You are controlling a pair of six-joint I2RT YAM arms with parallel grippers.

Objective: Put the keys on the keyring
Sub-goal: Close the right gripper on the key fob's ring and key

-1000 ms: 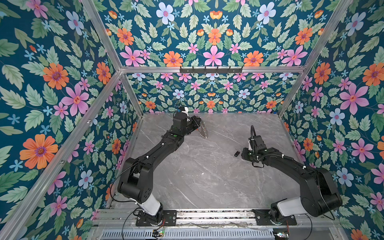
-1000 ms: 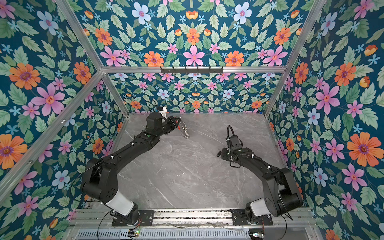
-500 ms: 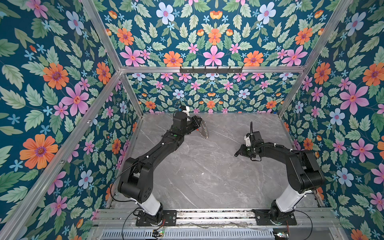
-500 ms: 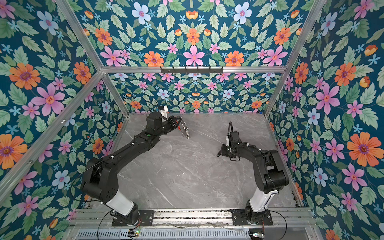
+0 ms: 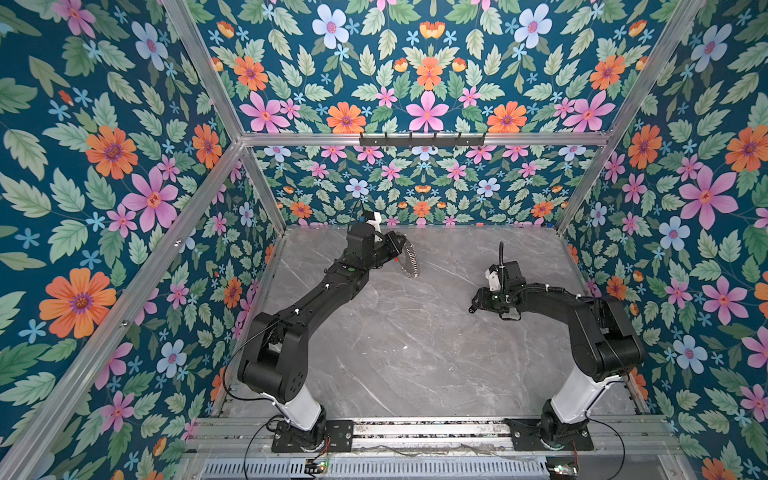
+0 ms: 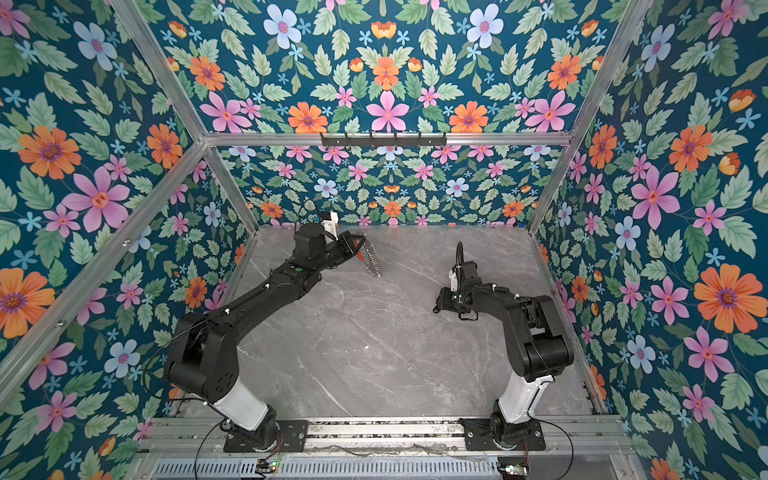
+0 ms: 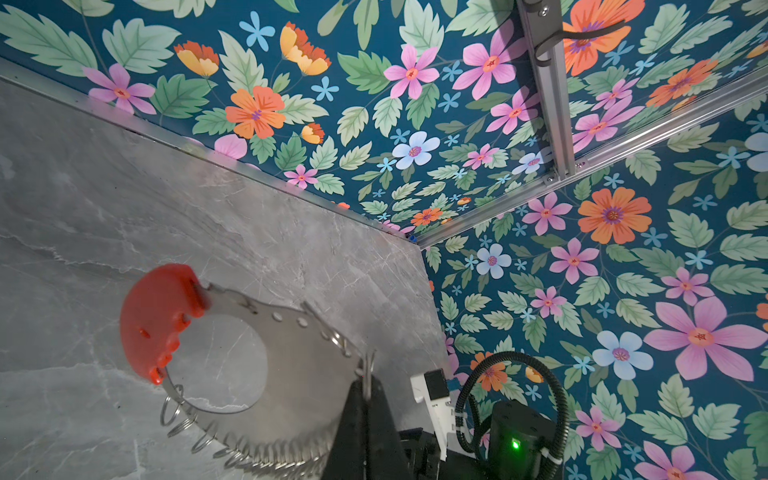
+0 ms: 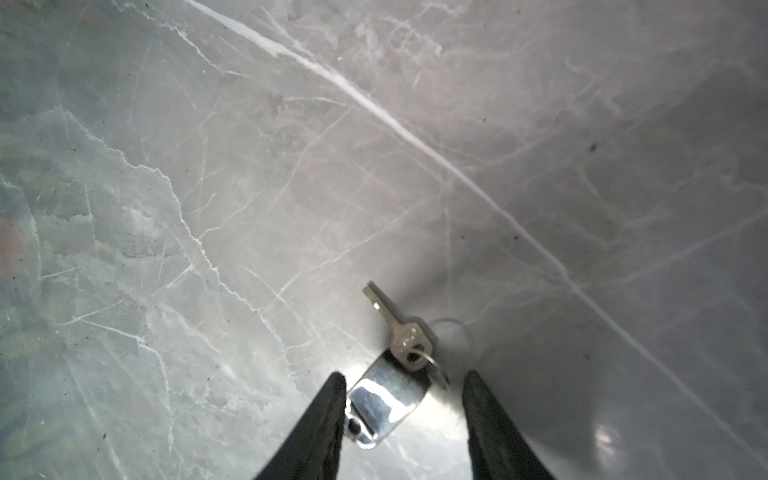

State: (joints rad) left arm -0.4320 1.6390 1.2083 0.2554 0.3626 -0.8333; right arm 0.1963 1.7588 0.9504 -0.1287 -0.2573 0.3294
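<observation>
Nothing legible is showing anywhere; the small silver metal key (image 8: 409, 338) is carrying stamped marks on its head, too blurred to read.

Floral walls (image 5: 415, 83) enclose a grey, seemingly marble floor (image 5: 415, 353).

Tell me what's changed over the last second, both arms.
The right gripper came down to the keys; its open jaws now straddle them on the table, nothing gripped. The keys have not moved. The left gripper stays shut on the keyring, raised near the back.
</observation>
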